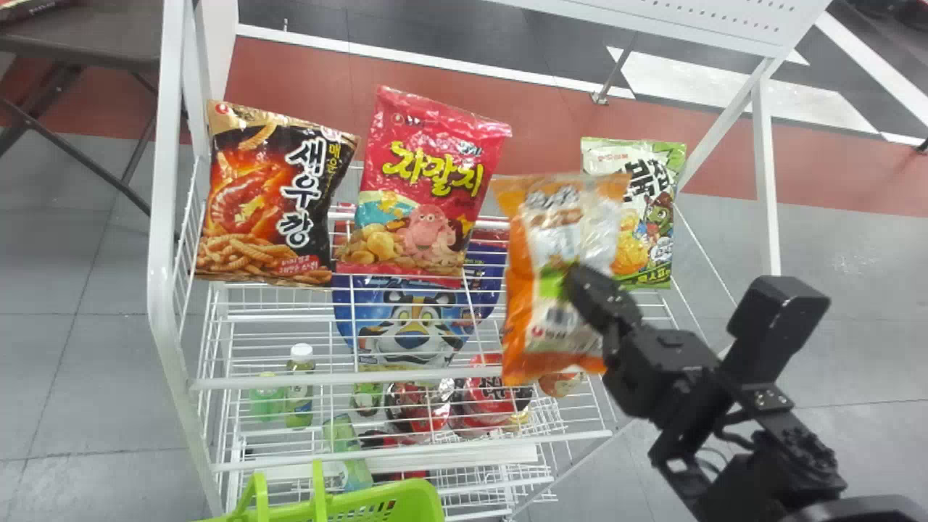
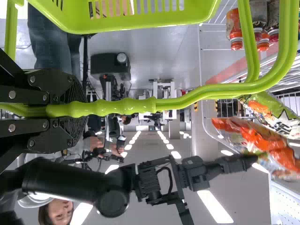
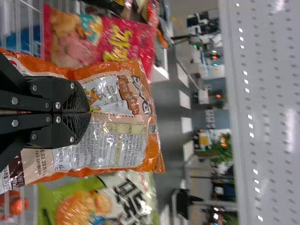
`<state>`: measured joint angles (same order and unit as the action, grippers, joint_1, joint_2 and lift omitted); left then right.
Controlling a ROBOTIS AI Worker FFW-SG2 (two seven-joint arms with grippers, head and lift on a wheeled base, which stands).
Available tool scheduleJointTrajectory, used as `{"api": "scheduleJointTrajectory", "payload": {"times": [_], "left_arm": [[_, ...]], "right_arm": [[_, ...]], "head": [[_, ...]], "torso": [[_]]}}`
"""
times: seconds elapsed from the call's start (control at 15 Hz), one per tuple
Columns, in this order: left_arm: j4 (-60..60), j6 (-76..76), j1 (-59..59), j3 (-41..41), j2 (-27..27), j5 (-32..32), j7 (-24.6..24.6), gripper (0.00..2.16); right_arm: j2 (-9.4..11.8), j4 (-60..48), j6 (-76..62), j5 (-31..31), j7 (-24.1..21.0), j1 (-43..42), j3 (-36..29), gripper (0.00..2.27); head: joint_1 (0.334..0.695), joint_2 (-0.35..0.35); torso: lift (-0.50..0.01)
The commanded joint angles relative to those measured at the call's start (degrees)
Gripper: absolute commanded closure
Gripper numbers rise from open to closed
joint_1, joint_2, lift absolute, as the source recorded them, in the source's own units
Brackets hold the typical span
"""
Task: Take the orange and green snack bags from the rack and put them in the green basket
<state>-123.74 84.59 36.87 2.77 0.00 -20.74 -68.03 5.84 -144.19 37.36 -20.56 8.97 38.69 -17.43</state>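
Note:
In the head view my right gripper is at the orange snack bag, which hangs upright in front of the rack's top shelf. The right wrist view shows that gripper pinching the front of the orange bag. Just behind and to the right, the green snack bag stands on the rack. My left gripper is shut on the handle of the green basket. The basket's rim reaches into the head view at the bottom, left of centre.
A black-and-orange bag and a red-pink bag stand on the left half of the top shelf. Lower down are a blue bag, bottles and cups. White rack posts flank the shelves.

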Motion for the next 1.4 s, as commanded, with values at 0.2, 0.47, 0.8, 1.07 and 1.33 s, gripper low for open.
{"api": "scheduleJointTrajectory", "payload": {"times": [0.2,0.47,0.8,1.07,1.33], "left_arm": [[0.1,-0.8,0.5,0.4,-0.2,-0.1,0.3,2.12],[0.2,-0.8,0.5,0.5,-0.2,-0.1,0.4,2.12],[0.2,-1.3,0.5,0.5,-0.2,-0.1,0.6,2.12],[0.2,-1.3,0.5,0.3,-0.2,-0.1,0.7,2.12],[-0.2,-1.5,0.9,0.3,-0.2,-0.1,0.5,2.12]], "right_arm": [[1.4,-4.6,26.8,-6.1,5.4,1.1,-1.4,2.25],[1.5,-7.6,40.8,-10.3,9.5,2.1,-3.4,2.25],[1.6,-8.8,52.7,-11.1,11.0,2.4,0.8,2.25],[1.6,-8.4,52.7,-10.2,11.6,2.9,6.1,2.25],[1.8,-3.2,51.9,-5.5,11.1,2.6,13.5,2.25]], "head": [[0.695,-0.350],[0.695,-0.350],[0.695,-0.350],[0.695,-0.350],[0.695,-0.350]], "torso": [[0.000],[0.000],[0.000],[0.000],[0.000]]}}
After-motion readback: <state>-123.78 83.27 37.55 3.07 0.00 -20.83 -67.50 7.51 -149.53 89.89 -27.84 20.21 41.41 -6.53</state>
